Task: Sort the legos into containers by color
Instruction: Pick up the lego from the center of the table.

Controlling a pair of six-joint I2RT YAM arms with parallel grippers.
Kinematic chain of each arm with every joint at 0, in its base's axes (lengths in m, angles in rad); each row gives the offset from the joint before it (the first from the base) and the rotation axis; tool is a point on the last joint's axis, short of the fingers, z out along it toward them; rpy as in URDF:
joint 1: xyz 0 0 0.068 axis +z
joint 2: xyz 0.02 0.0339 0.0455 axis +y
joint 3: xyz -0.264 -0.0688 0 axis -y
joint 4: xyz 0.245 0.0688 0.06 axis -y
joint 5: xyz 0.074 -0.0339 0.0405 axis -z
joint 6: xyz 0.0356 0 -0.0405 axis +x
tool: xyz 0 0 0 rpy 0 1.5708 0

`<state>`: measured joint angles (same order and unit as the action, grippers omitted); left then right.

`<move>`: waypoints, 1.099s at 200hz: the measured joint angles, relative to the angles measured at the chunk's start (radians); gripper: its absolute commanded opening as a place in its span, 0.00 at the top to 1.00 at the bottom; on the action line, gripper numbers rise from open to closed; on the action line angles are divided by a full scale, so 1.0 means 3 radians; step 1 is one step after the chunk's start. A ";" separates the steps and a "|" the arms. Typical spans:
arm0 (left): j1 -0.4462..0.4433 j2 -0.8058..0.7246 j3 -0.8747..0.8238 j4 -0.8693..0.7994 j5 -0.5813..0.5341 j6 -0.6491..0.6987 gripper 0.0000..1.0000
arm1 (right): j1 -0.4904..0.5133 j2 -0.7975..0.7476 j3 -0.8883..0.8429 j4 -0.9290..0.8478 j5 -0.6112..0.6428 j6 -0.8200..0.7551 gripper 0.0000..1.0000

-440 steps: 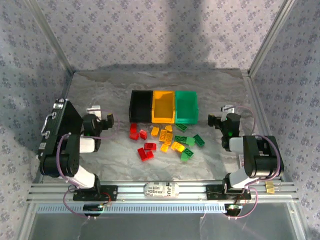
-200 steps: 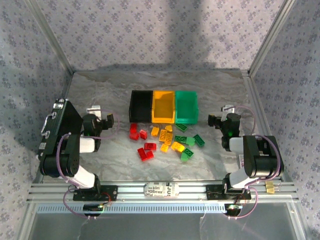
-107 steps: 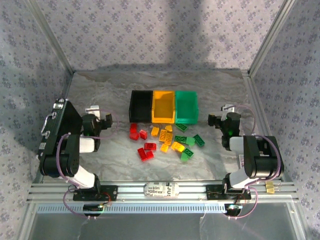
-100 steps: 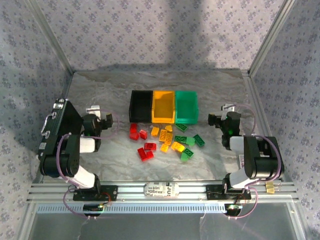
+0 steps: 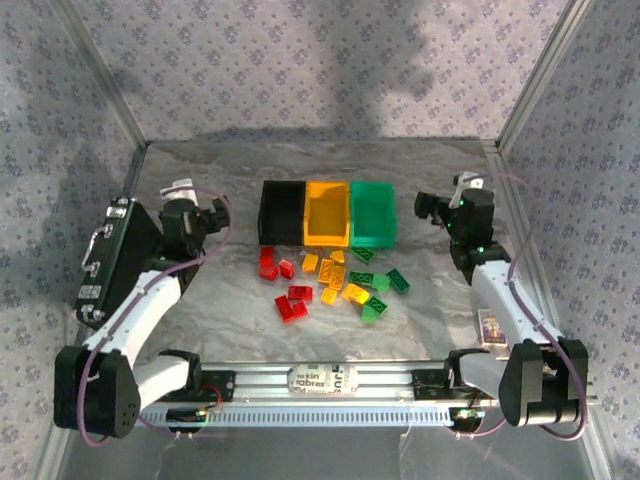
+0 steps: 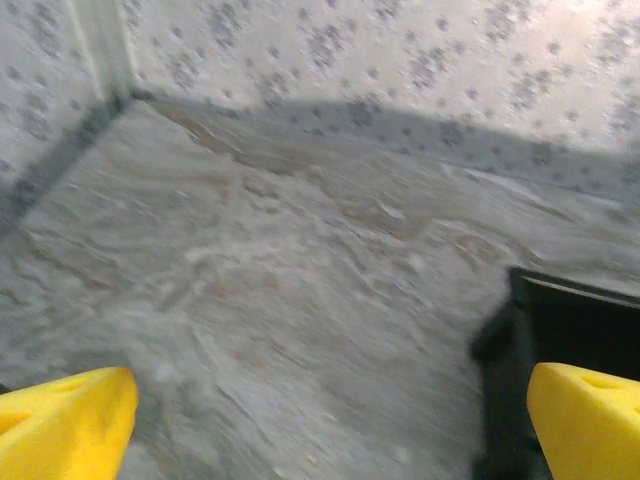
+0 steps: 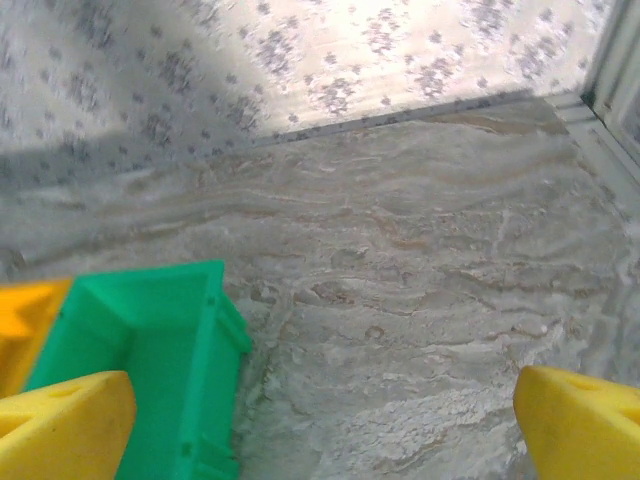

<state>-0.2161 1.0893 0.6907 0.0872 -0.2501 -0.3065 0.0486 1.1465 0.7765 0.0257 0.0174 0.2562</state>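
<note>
Top external: I see the legos loose on the marble table (image 5: 200, 310), just in front of the three bins and between the two arms. The red legos (image 5: 287, 286) lie on the left below the black bin (image 5: 281, 212), the yellow-orange legos (image 5: 335, 277) in the middle below the yellow-orange bin (image 5: 327, 214), and the green legos (image 5: 381, 284) on the right below the green bin (image 5: 373, 213). Every brick I can see is on the table, outside the bins. The bins stand touching in a row. The left gripper (image 5: 215, 213) hangs left of the black bin, apart from it. The right gripper (image 5: 428, 207) hangs right of the green bin, near it, not touching. A black case (image 5: 108, 255) leans at the left wall, and a small card (image 5: 490, 326) lies by the right arm. I cannot read finger spread from up here. Left wrist, blurred: the left gripper (image 6: 325, 430) is released, with yellow fingertips (image 6: 65, 415) wide apart at the frame corners and nothing between them. Bare table sits under it, and a corner of the black bin (image 6: 570, 330) is at the right. Right wrist: the right gripper (image 7: 320, 430) is released too, its fingertips (image 7: 580, 420) spread wide with nothing held. The green bin (image 7: 215, 330) is at lower left, and an edge of the yellow-orange bin (image 7: 22, 320) sits beside it. The table runs back to the patterned wall (image 7: 300, 50).
</note>
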 measured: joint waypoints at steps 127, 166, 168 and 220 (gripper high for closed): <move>-0.1948 0.0155 0.0270 -0.1826 0.0090 -0.0835 0.10 | 0.0730 -0.0196 0.0024 -0.1676 -0.0046 0.0481 0.01; -0.2036 0.0268 0.0263 -0.1784 0.0211 -0.0952 0.14 | 0.0881 -0.0259 -0.0106 -0.1699 -0.0045 0.0504 0.02; -0.2035 0.0281 0.0263 -0.1771 0.0212 -0.0952 0.14 | 0.0884 -0.0262 -0.0112 -0.1700 -0.0045 0.0506 0.02; -0.1949 0.0800 0.0390 -0.1680 0.0379 -0.0860 0.15 | 0.0904 -0.0395 -0.0201 -0.1734 -0.0047 0.0523 0.02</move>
<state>-0.8009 1.3293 0.8078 -0.4168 -0.1364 -0.5644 0.3199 1.0279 0.7162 -0.4946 0.0032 0.4129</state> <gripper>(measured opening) 0.850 0.977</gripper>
